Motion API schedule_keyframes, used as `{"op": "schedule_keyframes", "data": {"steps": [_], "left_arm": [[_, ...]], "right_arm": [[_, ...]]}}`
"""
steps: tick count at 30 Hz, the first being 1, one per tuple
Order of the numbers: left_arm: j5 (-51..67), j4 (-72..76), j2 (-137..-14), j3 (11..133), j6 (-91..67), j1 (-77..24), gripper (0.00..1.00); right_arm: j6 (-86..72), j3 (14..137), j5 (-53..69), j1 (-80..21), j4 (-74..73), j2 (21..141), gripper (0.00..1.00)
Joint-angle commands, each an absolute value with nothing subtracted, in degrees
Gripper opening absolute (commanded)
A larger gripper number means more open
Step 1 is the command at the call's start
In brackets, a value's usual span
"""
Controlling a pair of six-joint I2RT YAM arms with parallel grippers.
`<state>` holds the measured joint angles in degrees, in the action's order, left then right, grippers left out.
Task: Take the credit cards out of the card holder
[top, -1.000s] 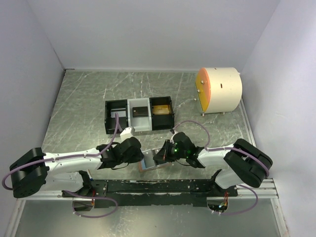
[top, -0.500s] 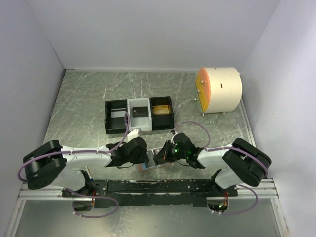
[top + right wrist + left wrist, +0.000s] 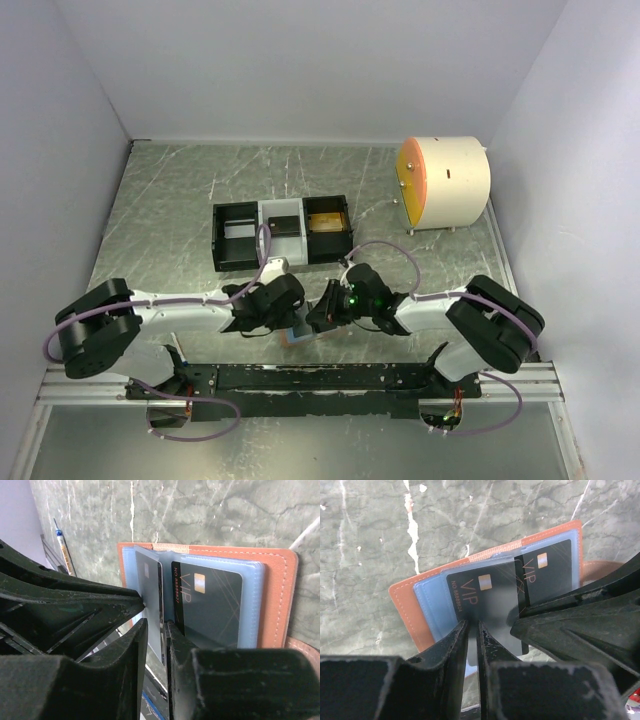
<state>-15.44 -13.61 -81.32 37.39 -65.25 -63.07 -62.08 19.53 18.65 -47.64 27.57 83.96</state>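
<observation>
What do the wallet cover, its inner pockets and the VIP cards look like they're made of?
The card holder: matte salmon leather or leatherette, with stitched edges. Its pocket panels: pale blue, glossy and see-through, likely soft plastic. The credit cards: dark grey with a faint sheen and a gold chip, probably plastic.

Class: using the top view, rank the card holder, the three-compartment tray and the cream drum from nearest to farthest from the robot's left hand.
1. Card holder, right at the left hand, near edge.
2. Three-compartment tray, behind it, mid-table.
3. Cream drum, far right corner.
</observation>
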Motion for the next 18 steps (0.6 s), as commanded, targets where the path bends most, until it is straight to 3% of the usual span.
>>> {"op": "schedule_keyframes", "data": {"steps": [1, 5, 11, 18], "left_arm": [[-17.2, -17.5, -79.6, 35.5, -66.0, -63.4, 0.24], [-17.4, -17.4, -78.4, 34.7, -65.8, -63.4, 0.24], [-16.5, -15.6, -79.1, 34.1, -65.7, -63.4, 0.24], [-16.7, -16.9, -79.9, 34.7, -66.2, -63.5, 0.23]], "right_arm": [[-60.3, 21.5, 19.4, -46.6, 26.7, 84.0, 0.22], [-59.6, 21.6, 21.5, -46.2, 27.8, 84.6, 0.19], [-60.1, 20.8, 23.6, -46.1, 30.8, 85.1, 0.01], [-57.7, 21.1, 21.5, -45.4, 25.5, 82.4, 0.00]]}}
